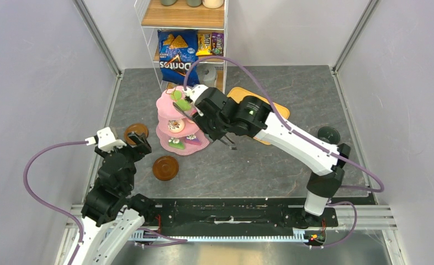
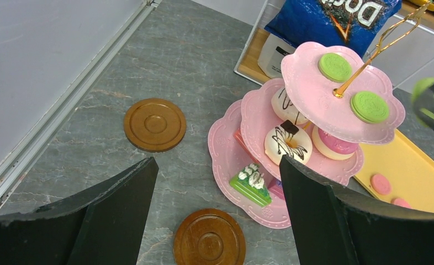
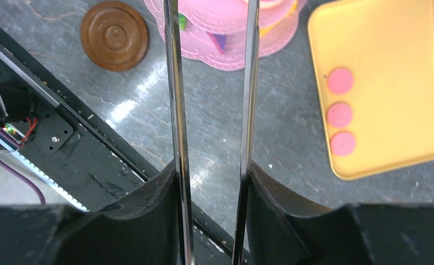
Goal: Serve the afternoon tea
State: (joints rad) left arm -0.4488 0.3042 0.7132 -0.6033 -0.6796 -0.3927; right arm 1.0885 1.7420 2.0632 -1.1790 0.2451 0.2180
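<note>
Right gripper (image 1: pixel 197 105), top view: 1, poised over the top of the pink three-tier stand (image 1: pixel 160 134). Left gripper (image 1: pixel 140 144): 1, jaws spread wide, nothing held, just beside the far saucer (image 1: pixel 136 132). Brown saucers: 2, the near saucer (image 1: pixel 165 168) in front of the stand. Dark-green mug (image 1: pixel 328 134): 1, far right, well apart from the stand. Doritos bag (image 1: pixel 176 55): 1, on the shelf (image 1: pixel 183 19) behind.

Left wrist view. Left gripper: fingers (image 2: pixel 110 221) apart, empty.
- Stand tiers: 3.
- Top tier: green macarons (image 2: pixel 334 67), 2.
- Middle tier: white donuts (image 2: pixel 287 142) with chocolate drizzle, 2; pink round piece (image 2: pixel 336 143), 1.
- Bottom tier: green cake slice (image 2: pixel 249 182), 1; other pieces partly hidden.
- Saucers: 2.
- Yellow tray (image 2: pixel 419 171), right of the stand: pink macarons (image 2: pixel 380 183), 2 showing.

Right wrist view. Right gripper clamped on the metal tongs (image 3: pixel 173 83), 2 blades running out between its fingers.
- Tray: pink macarons, 3 in a row.
- Saucers: 1.
- Stand: lower tiers at the top edge.
</note>
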